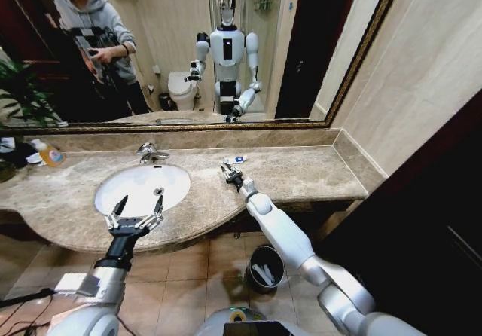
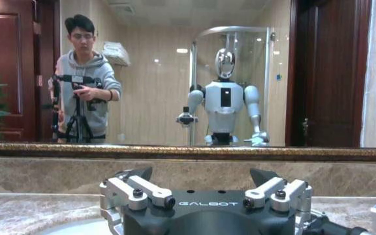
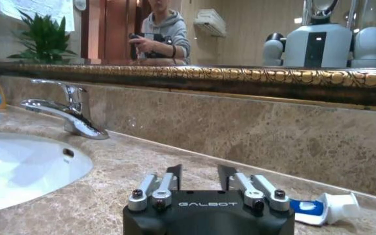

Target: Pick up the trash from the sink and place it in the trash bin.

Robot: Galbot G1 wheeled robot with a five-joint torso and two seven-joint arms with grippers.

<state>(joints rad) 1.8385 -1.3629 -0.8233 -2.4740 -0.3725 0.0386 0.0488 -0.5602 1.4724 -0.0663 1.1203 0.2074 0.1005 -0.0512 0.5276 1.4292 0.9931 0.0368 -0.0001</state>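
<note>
I stand in a bathroom, facing a marble counter (image 1: 301, 174) with a white oval sink (image 1: 143, 189) and chrome faucet (image 1: 151, 153). The gold-framed wall mirror (image 1: 188, 50) reflects a toilet (image 1: 181, 90) and a glass shower enclosure (image 2: 230, 83) behind me.

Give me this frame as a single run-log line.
left gripper: open, over sink front rim | right gripper: nearly closed, empty, on counter near tube | trash bin: on floor
</note>
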